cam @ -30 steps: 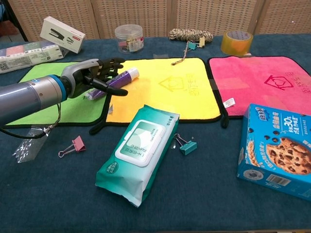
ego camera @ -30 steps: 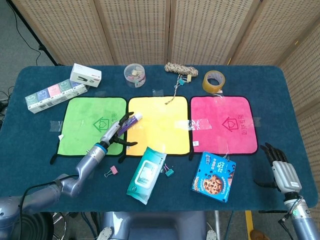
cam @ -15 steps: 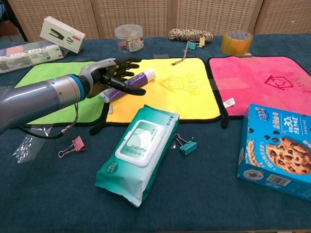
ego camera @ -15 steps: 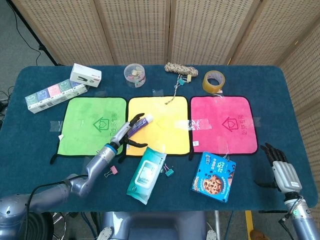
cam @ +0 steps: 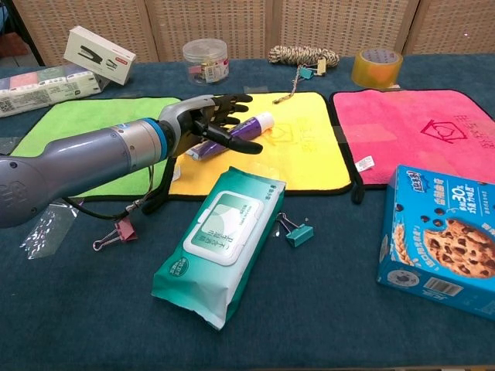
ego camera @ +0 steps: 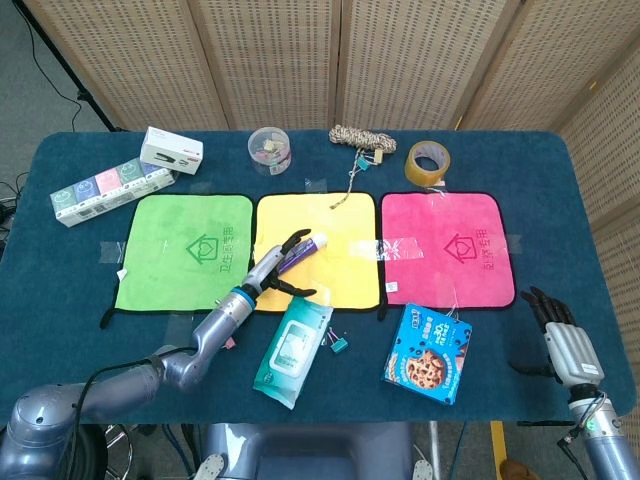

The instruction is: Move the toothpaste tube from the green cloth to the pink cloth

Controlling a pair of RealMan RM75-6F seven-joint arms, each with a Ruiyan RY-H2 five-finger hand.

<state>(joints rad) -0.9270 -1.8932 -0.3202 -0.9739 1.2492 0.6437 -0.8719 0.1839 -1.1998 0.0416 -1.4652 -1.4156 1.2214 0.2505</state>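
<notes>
Over the yellow cloth, your left robot hand grips the tube in curled fingers, cap pointing toward the pink cloth; the tube rides above the fabric, so it clears the cloth edges on the way across; the green cloth lies behind it, the pink cloth well ahead; your right robot hand hovers empty at the bench edge, fingers apart, out of the path.

the left arm's smooth grey metal forearm is showing a blue ring at the wrist, a thin black cable trailing beneath, and a black-fingered grey left hand. at five o'clock, the ribbed silver right hand is showing black fingertips.
</notes>
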